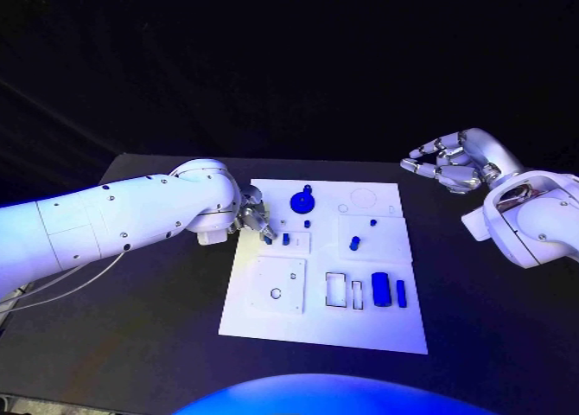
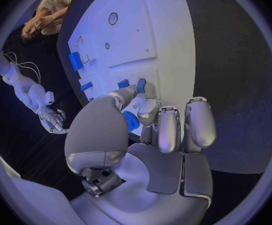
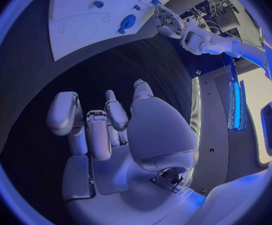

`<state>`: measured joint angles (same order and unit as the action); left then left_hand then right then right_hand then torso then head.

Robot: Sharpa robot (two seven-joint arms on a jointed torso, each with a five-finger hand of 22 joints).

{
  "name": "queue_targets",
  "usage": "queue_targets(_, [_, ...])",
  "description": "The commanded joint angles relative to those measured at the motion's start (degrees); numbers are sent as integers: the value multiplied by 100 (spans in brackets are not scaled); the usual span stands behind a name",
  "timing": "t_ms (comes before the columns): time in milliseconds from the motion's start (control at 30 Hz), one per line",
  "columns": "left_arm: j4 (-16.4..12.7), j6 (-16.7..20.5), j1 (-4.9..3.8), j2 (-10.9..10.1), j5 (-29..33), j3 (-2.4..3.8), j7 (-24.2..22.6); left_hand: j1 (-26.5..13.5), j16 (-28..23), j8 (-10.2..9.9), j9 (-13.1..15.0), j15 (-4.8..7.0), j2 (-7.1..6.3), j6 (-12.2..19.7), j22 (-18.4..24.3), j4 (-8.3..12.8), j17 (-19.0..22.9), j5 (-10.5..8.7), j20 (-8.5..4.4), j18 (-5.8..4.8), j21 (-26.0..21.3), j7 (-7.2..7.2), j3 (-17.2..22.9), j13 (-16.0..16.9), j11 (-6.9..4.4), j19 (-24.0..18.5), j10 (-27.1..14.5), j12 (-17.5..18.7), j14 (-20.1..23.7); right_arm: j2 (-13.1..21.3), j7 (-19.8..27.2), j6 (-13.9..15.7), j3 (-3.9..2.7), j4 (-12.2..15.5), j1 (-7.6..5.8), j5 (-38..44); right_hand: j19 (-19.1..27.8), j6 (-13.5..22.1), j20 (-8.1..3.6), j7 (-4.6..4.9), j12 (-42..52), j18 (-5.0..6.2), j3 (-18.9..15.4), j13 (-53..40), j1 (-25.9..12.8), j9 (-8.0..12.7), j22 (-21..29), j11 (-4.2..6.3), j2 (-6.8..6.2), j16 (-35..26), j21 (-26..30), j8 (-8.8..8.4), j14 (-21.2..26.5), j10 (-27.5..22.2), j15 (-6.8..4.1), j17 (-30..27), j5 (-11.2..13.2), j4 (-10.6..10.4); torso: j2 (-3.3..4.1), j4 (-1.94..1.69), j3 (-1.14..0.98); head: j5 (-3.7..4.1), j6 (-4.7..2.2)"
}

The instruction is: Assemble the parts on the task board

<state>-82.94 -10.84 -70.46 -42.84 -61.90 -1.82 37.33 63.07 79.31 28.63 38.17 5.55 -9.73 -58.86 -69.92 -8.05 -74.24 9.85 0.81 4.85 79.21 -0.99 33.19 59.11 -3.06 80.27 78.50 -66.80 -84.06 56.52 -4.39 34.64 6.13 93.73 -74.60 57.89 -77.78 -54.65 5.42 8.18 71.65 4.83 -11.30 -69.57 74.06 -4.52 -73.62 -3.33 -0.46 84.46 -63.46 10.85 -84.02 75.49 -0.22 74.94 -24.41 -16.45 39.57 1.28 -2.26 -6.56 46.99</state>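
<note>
The white task board lies mid-table. My left hand hovers at its left edge, thumb and forefinger stretched toward two small blue parts standing in the board, also seen as the blue parts just past my left hand. One of these parts is held between those fingers. A round blue wheel lies near the board's back edge and shows as the wheel under the fingers. My right hand hangs beyond the board's back right corner, fingers curled in on nothing; my right hand looks the same.
More blue parts rest on the board: a short peg, two tiny pegs, and two cylinders lying flat near rectangular slots. Black table surrounds the board on all sides.
</note>
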Motion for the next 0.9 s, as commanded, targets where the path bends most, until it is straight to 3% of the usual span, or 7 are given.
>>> queue_targets(33, [12, -73, 24, 15, -40, -16, 9, -77, 8, 43, -27, 31, 19, -20, -6, -44, -10, 6, -16, -59, 37, -6, -122, 11, 18, 8, 31, -31, -242, 0, 13, -26, -1, 9, 2, 60, 5, 24, -9, -2, 1, 84, -29, 7, -8, 6, -6, -8, 33, -14, 37, 40, -350, -27, -55, 477, -34, 3, -1, -1, 0, 4, 7])
queue_targets(200, [29, -39, 24, 26, -49, -16, 10, -143, 7, 64, -80, 31, 46, -37, -10, -191, -10, 0, -19, -59, 35, -10, -448, 14, 23, 11, 17, -52, -242, 1, 15, -22, -1, 12, 2, 61, 5, 25, -9, -2, 2, 84, -31, 6, -8, 6, -6, -8, 33, -14, 38, 40, -350, -26, -56, 477, -42, 3, 0, 1, -1, 7, 11])
queue_targets(533, [44, -44, 24, 26, -65, -16, 12, -148, 7, 76, -121, 29, 78, -44, -15, -282, -10, 0, -19, -60, 35, -11, -676, 23, 25, 14, 14, -73, -242, 10, 14, -19, -1, 18, 2, 61, 4, 27, -9, -2, -2, 83, -34, 11, -9, 7, -7, -8, 33, -16, 36, 40, -349, -30, -56, 474, -46, 2, -2, 0, 1, 20, 17])
queue_targets(767, [40, -61, 24, 9, -69, -16, 10, -159, 7, 103, -176, 30, 76, -67, -33, -419, -11, 1, -18, -63, 40, -8, -1046, 50, 23, 23, 21, -110, -243, 16, 17, -15, -1, 20, 2, 61, 4, 27, -9, -2, -2, 83, -34, 11, -9, 7, -7, -8, 33, -16, 36, 40, -349, -30, -56, 474, -46, 2, -2, 0, 1, 23, 8])
queue_targets(900, [-1, 33, 24, -30, -57, -14, 1, -168, 6, 116, -230, 25, 68, -57, -8, -559, -12, -4, -13, -60, 22, -18, -1448, -1, 32, 10, -12, -82, -242, 18, 21, -11, -1, 22, 2, 61, 4, 27, -9, -2, -2, 83, -34, 11, -9, 7, -7, -8, 33, -16, 36, 40, -349, -30, -56, 474, -46, 2, -1, 3, 3, 30, 1])
